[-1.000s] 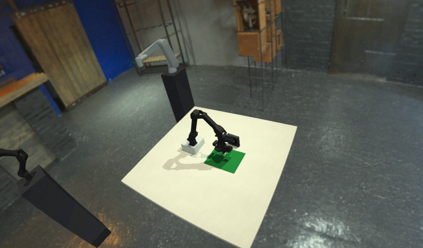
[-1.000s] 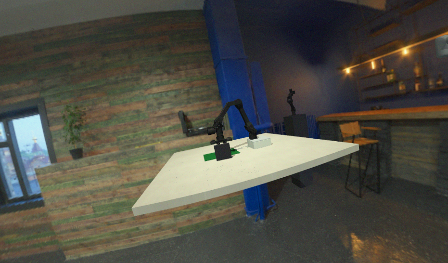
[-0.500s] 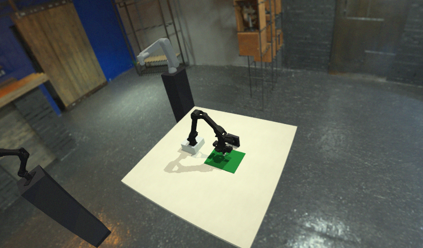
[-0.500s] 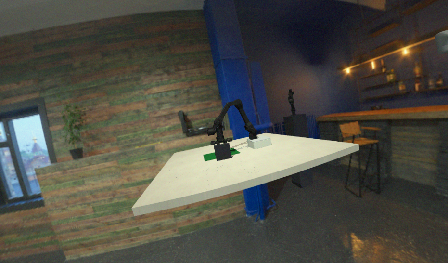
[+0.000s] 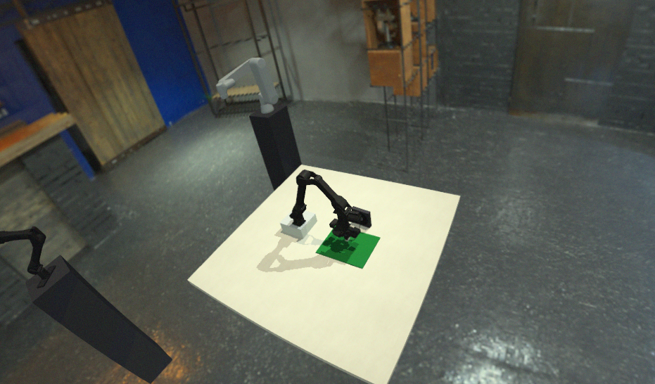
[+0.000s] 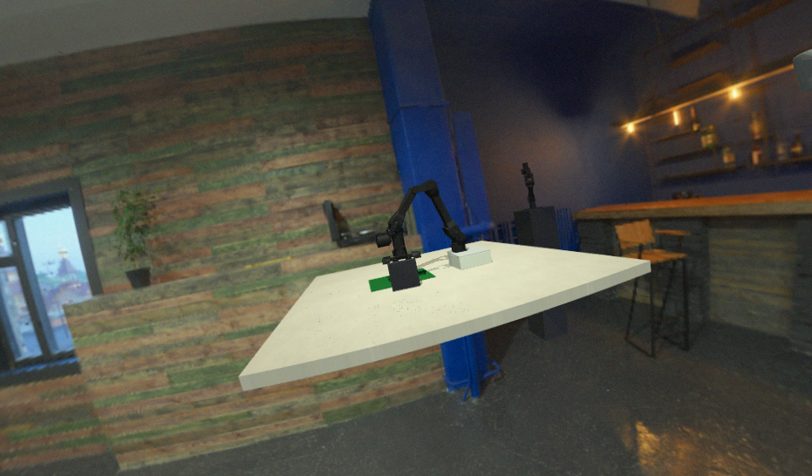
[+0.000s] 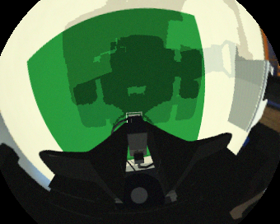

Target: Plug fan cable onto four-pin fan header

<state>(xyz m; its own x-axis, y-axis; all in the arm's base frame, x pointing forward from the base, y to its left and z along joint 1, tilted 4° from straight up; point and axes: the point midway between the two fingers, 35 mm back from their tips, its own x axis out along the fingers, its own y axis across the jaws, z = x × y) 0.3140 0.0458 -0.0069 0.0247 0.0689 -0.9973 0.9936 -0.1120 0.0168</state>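
Observation:
The green board (image 5: 366, 252) (image 6: 379, 284) (image 7: 46, 92) lies flat on the table. My gripper (image 5: 347, 238) (image 7: 135, 125) is low over the board, pointing down, shut on the fan plug, which is mostly hidden between the fingertips. A thin black cable (image 7: 117, 124) curves out to the left of the tips in the wrist view. The small pale-rimmed four-pin header (image 7: 134, 113) shows right at the fingertips. Whether the plug is seated in it cannot be told. The black fan (image 5: 361, 216) (image 6: 404, 275) stands upright beside the board, close to the gripper, and hides the fingertips in the exterior view.
The pale table (image 5: 291, 305) (image 6: 349, 330) carries the arm's white base block (image 5: 297, 226) (image 6: 470, 259) on one side of the board. The arm's shadow covers much of the board. Other arms on dark pedestals (image 5: 96, 319) (image 5: 276, 143) stand off the table.

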